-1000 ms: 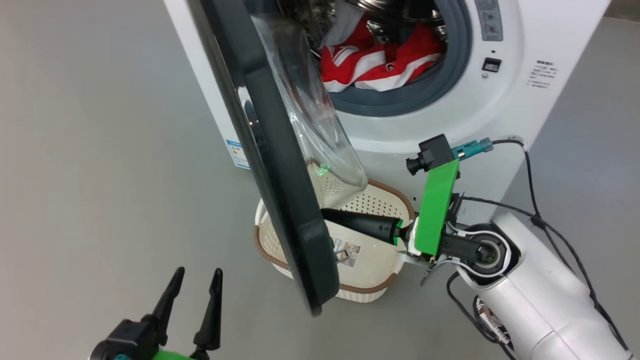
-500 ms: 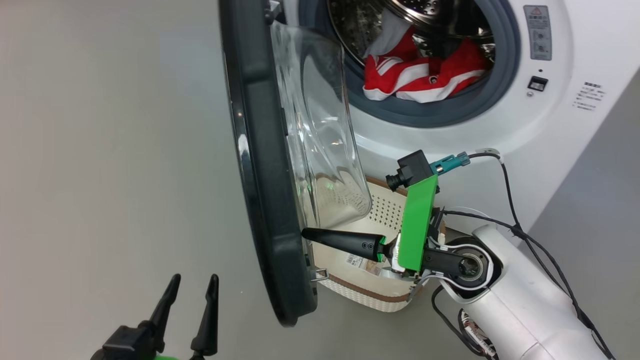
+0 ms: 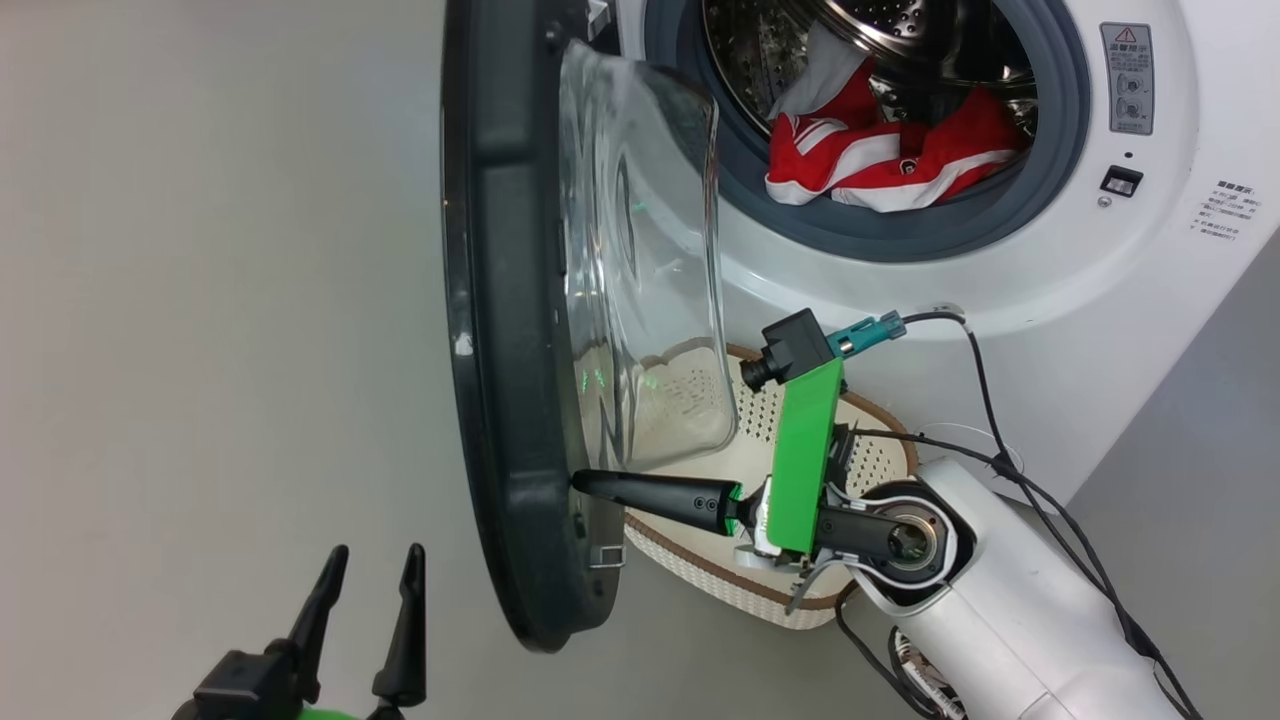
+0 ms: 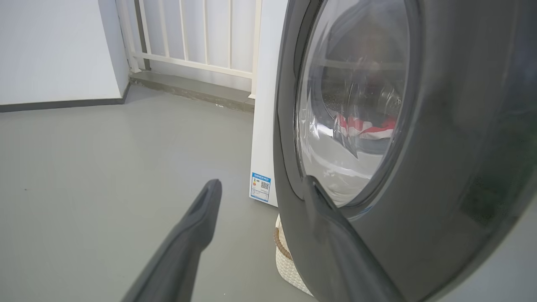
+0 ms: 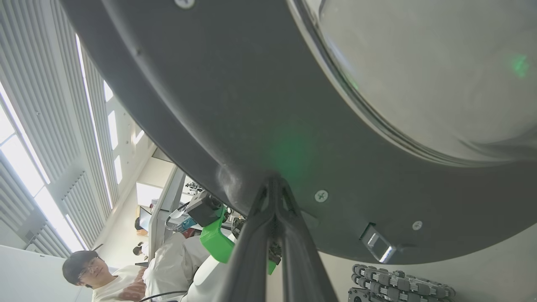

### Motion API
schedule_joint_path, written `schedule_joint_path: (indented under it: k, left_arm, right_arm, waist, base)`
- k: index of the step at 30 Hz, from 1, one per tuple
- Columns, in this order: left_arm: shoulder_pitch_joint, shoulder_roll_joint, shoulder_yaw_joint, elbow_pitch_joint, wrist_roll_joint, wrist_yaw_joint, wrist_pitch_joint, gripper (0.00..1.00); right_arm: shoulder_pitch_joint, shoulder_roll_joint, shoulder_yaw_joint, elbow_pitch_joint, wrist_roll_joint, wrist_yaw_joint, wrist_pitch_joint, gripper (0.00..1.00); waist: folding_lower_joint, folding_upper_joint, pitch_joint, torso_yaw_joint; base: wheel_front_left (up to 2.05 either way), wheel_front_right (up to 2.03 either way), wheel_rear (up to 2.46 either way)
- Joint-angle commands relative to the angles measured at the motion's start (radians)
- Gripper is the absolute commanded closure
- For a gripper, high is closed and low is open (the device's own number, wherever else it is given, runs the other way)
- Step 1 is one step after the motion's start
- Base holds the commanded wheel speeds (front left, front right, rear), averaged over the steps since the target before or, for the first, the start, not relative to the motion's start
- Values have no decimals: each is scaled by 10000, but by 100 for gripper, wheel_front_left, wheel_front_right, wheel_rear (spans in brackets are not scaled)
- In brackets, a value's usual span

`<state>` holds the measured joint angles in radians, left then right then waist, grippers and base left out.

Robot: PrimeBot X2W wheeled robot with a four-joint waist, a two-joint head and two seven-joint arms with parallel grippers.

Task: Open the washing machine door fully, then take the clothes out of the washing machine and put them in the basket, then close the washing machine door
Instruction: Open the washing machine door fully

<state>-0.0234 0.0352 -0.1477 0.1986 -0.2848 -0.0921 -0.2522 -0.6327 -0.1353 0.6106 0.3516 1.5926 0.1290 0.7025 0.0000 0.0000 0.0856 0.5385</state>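
Observation:
The washing machine [image 3: 900, 290] stands open, and red and white clothes [image 3: 880, 165] lie in its steel drum. The washing machine door [image 3: 500, 350], black-rimmed with a bulging glass bowl [image 3: 640, 280], stands nearly edge-on in the head view. My right gripper [image 3: 580, 482] is shut, its tip against the door's inner rim near the bottom; its tip [image 5: 272, 180] touches the door's dark rim [image 5: 251, 105]. My left gripper [image 3: 377, 550] is open and empty, low on the outer side of the door [image 4: 440, 167]. The basket [image 3: 870, 440] sits on the floor under the door, partly hidden.
Grey floor [image 3: 200, 300] spreads to the left of the door. The door latch [image 5: 377, 247] juts from the inner rim near my right fingers. A person [image 5: 96, 277] sits behind me. A white railing [image 4: 188, 42] and wall stand beyond the machine.
The door has swung wider open, with my shut right gripper moving left against its inner rim. The head view has shifted, showing more of the drum. The left gripper stays open.

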Motion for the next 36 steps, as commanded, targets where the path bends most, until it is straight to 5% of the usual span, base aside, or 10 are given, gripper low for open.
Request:
schedule_joint_path:
  k: [1, 8, 10, 12, 36]
  left_arm:
    - [-148, 151, 379, -275, -35, 43, -95, 0]
    - [-131, 151, 456, -279, -9, 15, -95, 0]
    - [-122, 151, 467, -266, -48, -10, -95, 0]
    - [-108, 151, 482, -237, -44, -39, -95, 0]
    - [82, 150, 1129, -65, 296, -245, -95, 0]
  right_arm:
    - [-156, 363, 186, -240, -180, 17, -21, 100]
    - [-97, 379, 169, -137, -239, 17, -142, 98]
    - [-45, 316, 126, -62, -292, 17, -248, 57]
    - [22, 246, 87, 23, -340, 17, -360, 0]
    - [1791, -1584, 303, 462, -1463, 17, -3244, 0]
  waist:
    - [0, 0, 9, -5]
    - [0, 0, 11, -129]
    - [0, 0, -3, -182]
    - [0, 0, -38, -252]
    - [0, 0, -531, -1153]
  base:
    - [0, 0, 0]
    - [0, 0, 0]
    - [0, 0, 0]
    - [0, 0, 0]
    - [0, 0, 0]
